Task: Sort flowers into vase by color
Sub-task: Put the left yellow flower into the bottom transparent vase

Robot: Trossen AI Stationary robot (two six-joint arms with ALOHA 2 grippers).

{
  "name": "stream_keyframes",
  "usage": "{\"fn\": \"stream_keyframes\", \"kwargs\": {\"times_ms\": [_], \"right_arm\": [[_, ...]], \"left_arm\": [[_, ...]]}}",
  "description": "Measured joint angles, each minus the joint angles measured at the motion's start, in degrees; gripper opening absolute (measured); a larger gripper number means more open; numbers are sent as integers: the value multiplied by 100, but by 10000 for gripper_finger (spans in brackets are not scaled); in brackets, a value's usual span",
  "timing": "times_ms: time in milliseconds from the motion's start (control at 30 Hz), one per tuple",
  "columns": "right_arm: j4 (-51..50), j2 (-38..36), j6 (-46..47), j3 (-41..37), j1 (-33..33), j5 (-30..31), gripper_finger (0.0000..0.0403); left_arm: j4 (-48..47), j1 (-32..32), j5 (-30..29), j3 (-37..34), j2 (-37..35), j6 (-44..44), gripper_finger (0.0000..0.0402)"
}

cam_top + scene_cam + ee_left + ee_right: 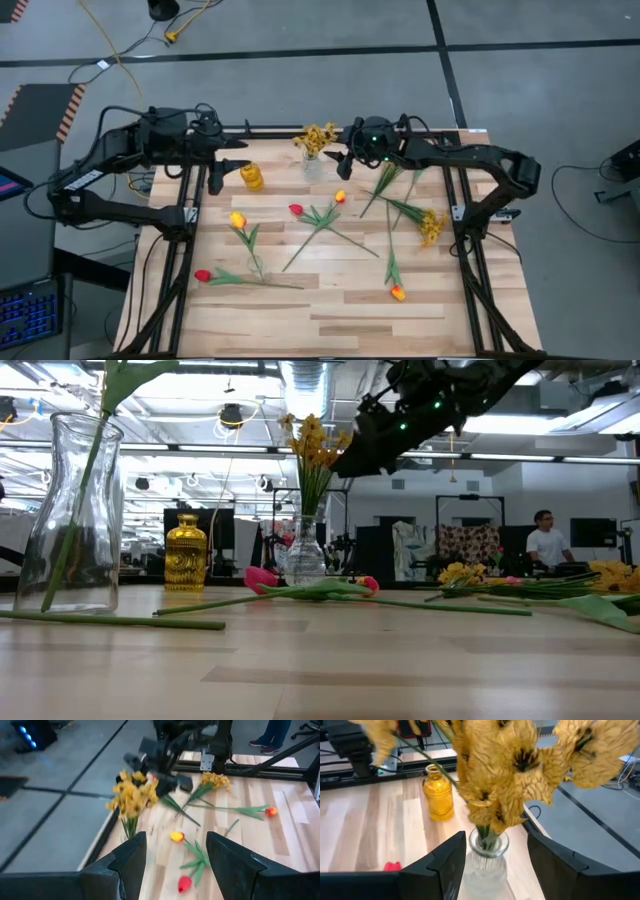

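A small clear vase (313, 167) at the table's far edge holds a bunch of mustard-yellow blossoms (318, 137) by their stems. My right gripper (495, 845) stands open just to its right. The vase's neck (487, 845) shows between the two fingers, and they touch nothing. My left gripper (176, 845) waits open and empty above the far left corner. On the table lie red tulips (296, 210) (203, 275), yellow-orange tulips (340, 197) (398, 293) and a mustard spray (432, 225). A larger clear vase (75, 510) holds one green stem, which leans on its rim.
A yellow glass vase (252, 178) stands left of the small clear vase, close to my left gripper (235, 168). Black frame rails (470, 250) run along both table sides. Only the nearest strip of the wooden top (340, 320) is bare. A person (546, 540) stands far behind the table.
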Motion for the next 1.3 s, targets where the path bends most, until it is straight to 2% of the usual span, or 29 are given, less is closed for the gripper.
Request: {"fn": "stream_keyframes", "kwargs": {"times_ms": [200,400,533,900,1300], "right_arm": [[-684,-377,59,0,44,0,240],[-1144,-467,826,0,319,-4,240],[-1522,-417,1322,0,580,-3,240],[-2293,-187,4148,-2,1225,2,240],[-2207,656,6614,0,1997,2,240]], "left_arm": [[-817,0,0,0,-248,-544,194],[-1695,-5,11,-27,-305,-952,194],[-1699,-97,137,-349,-457,-1004,194],[-1252,-252,153,-1304,-812,-1100,194],[-969,-252,158,-1720,-784,-1102,194]]}}
